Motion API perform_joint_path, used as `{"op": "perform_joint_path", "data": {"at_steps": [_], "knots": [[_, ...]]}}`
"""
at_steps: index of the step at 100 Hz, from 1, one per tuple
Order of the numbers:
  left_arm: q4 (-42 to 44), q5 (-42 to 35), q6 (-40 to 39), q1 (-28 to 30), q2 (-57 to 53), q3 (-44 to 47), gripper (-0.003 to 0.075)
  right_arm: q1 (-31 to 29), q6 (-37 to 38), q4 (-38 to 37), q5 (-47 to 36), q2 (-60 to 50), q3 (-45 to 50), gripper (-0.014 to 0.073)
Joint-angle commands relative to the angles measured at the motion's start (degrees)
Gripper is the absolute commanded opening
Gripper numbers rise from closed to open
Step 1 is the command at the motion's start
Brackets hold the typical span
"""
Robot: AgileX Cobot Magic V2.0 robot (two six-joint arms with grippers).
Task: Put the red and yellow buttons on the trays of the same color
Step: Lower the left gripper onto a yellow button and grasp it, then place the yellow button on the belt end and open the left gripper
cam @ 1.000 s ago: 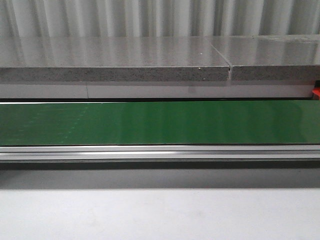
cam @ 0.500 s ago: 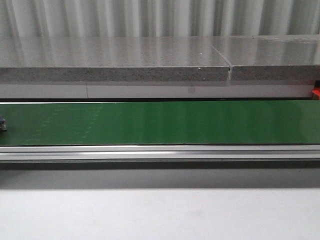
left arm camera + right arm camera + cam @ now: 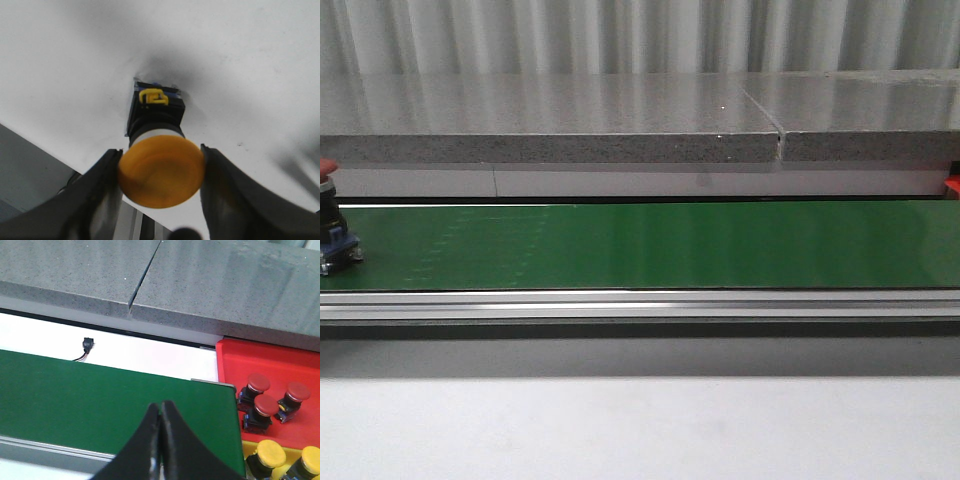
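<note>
My left gripper (image 3: 161,172) is shut on a yellow button (image 3: 161,167), its two fingers pressed on either side of the cap, with the black and blue body pointing at a white surface. My right gripper (image 3: 161,407) is shut and empty above the right end of the green belt (image 3: 100,395). A red tray (image 3: 235,352) beyond the belt's end holds three red buttons (image 3: 264,407). Below it, a yellow tray (image 3: 247,446) holds yellow buttons (image 3: 270,452). In the front view a red-capped button (image 3: 332,235) stands on the belt (image 3: 650,245) at the far left edge. No gripper shows in the front view.
A grey stone ledge (image 3: 550,130) runs behind the belt, with a seam (image 3: 780,135) right of centre. An aluminium rail (image 3: 640,303) borders the belt's near side. A small black connector with wires (image 3: 87,346) lies on the white strip behind the belt.
A red-capped button has come into the front view at the belt's left edge and moved rightward. Nothing else there has moved.
</note>
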Motion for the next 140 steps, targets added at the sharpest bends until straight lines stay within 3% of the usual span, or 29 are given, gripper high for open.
{"op": "perform_joint_path", "data": {"at_steps": [1,27,55,74,105,140], "knots": [[-0.32,-0.3,-0.04,0.1,-2.55,-1.55,0.0248,-0.04,-0.51,-0.34,-3.96,0.34,-1.45,-0.0069],[-0.71,-0.51,0.94,-0.03,-5.87,-1.97,0.024,-0.04,-0.51,-0.34,-3.96,0.34,-1.45,-0.0069],[-3.79,2.08,2.67,-1.88,-13.5,-11.4,0.024,-0.04,-0.51,-0.34,-3.96,0.34,-1.45,-0.0069],[-3.88,4.35,3.8,-9.97,-15.23,-16.06,0.024,-0.04,-0.51,-0.34,-3.96,0.34,-1.45,-0.0069],[-3.88,3.39,5.63,-23.16,-14.49,-16.08,0.024,-0.04,-0.51,-0.34,-3.96,0.34,-1.45,-0.0069],[-5.02,4.13,5.85,-28.43,-8.58,-16.16,0.024,-0.04,-0.51,-0.34,-3.96,0.34,-1.45,-0.0069]]}}
